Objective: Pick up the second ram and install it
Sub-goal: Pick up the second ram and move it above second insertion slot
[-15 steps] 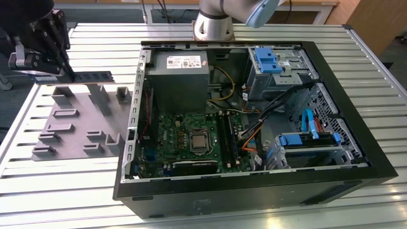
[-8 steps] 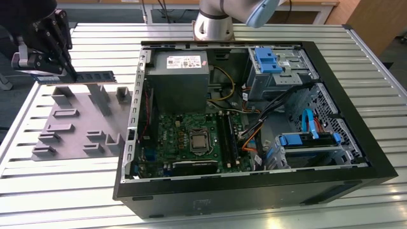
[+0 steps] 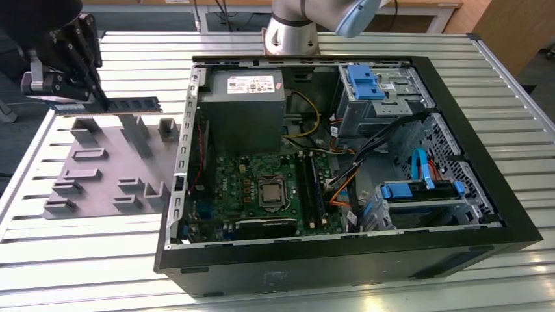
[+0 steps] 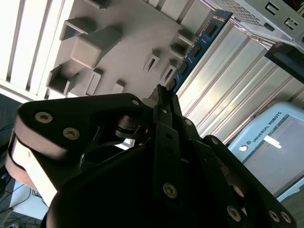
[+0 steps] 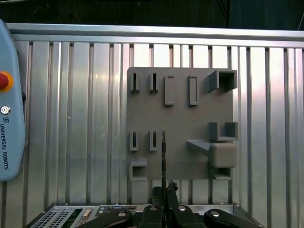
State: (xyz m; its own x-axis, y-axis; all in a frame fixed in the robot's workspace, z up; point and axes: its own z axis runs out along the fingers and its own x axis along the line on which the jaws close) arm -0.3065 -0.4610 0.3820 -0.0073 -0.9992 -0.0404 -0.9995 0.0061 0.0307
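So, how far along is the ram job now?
Done: the pickup, it seems. The hand is shut on the ram. In hand: the ram hangs over the grey fixture, beside the open case. Left: it is not yet seated in the motherboard.

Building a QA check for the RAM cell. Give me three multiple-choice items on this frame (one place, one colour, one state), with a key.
1. Where is the second ram?
A) flat on the table
B) in the gripper, by the fixture, outside the PC case
C) on the power supply

2. What colour is the fixture?
A) grey
B) red
C) yellow

3. How is the PC case?
A) side panel on
B) upside down
C) lying with its side open

Key:
1 B: the exterior view shows the gripper shut on the stick at the fixture's far edge.
2 A: it is plain grey in both wrist views.
3 C: the motherboard is exposed.
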